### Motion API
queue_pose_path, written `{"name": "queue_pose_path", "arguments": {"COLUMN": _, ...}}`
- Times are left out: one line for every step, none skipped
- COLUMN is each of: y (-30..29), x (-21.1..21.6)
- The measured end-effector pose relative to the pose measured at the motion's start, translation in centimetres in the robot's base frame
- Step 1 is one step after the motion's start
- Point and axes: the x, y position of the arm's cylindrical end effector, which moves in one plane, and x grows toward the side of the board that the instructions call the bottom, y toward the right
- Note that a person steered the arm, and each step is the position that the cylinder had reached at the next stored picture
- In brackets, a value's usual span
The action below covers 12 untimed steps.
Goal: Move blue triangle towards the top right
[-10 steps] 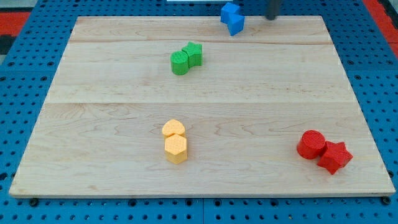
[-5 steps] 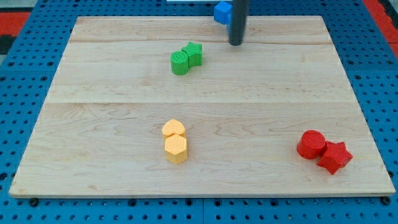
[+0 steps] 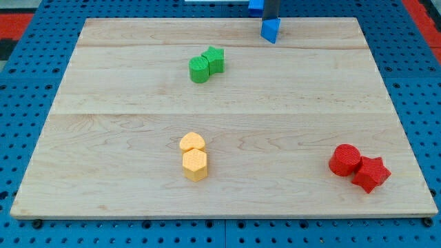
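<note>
The blue triangle [image 3: 271, 31] lies on the wooden board [image 3: 138, 131] close to its top edge, right of centre. My rod comes down from the view's top, and my tip [image 3: 271, 18] is right at the triangle's top side, seemingly touching it. A second blue block [image 3: 255, 5] sits just left of the rod at the view's top edge, mostly cut off, so its shape is unclear.
Two green blocks [image 3: 207, 65] touch each other at the upper middle. Two yellow blocks [image 3: 193, 156] stand together at the lower middle. A red cylinder [image 3: 344, 159] and a red star [image 3: 371, 173] touch at the lower right. Blue pegboard surrounds the board.
My rod swung from the top right down past the blue pair, then back up to the top edge. The two blue blocks have separated; the triangle now lies slightly further right.
</note>
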Motion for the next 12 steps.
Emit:
{"name": "queue_pose_path", "arguments": {"y": -0.7, "x": 1.5}}
{"name": "queue_pose_path", "arguments": {"y": -3.4, "x": 2.0}}
{"name": "queue_pose_path", "arguments": {"y": -9.2, "x": 4.3}}
{"name": "queue_pose_path", "arguments": {"y": -6.7, "x": 9.0}}
{"name": "queue_pose_path", "arguments": {"y": -2.3, "x": 7.6}}
{"name": "queue_pose_path", "arguments": {"y": -0.3, "x": 5.3}}
{"name": "queue_pose_path", "arguments": {"y": -0.2, "x": 5.0}}
{"name": "queue_pose_path", "arguments": {"y": -0.9, "x": 3.8}}
{"name": "queue_pose_path", "arguments": {"y": -0.9, "x": 1.1}}
{"name": "queue_pose_path", "arguments": {"y": 0.7, "x": 1.0}}
{"name": "queue_pose_path", "arguments": {"y": 4.7, "x": 0.9}}
{"name": "queue_pose_path", "arguments": {"y": 5.2, "x": 1.0}}
